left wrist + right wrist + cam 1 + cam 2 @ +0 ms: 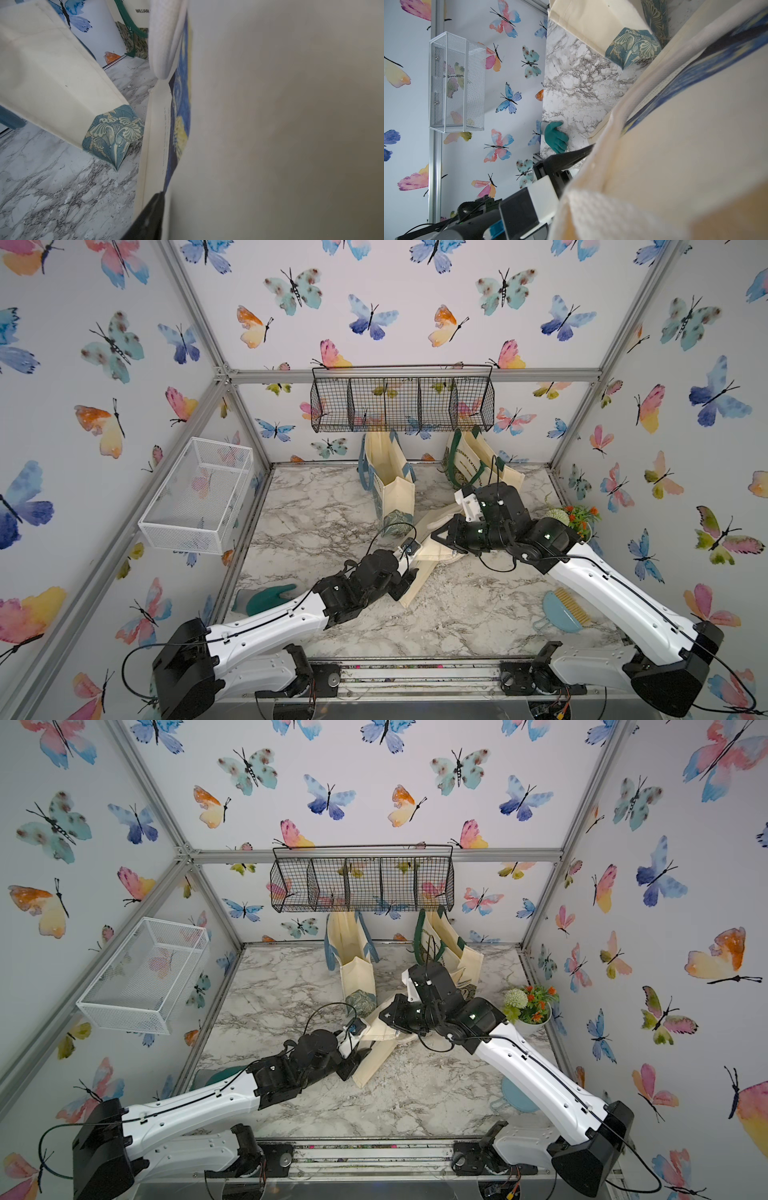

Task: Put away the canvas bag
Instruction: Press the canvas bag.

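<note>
As the light canvas bag (417,580) looks limp, right end effector (439,537) pinches its hem; left end effector (405,585) grip unclear.

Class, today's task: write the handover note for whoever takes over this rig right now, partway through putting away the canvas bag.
Right tool: shut, apparently pinching the canvas bag near its upper edge.
Left tool: at the bag's lower edge; grip unclear.
Bag: partly raised off the marble table, in front of two other totes.
Done: one end lifted.
Left: carry it to its storage spot and release.
</note>
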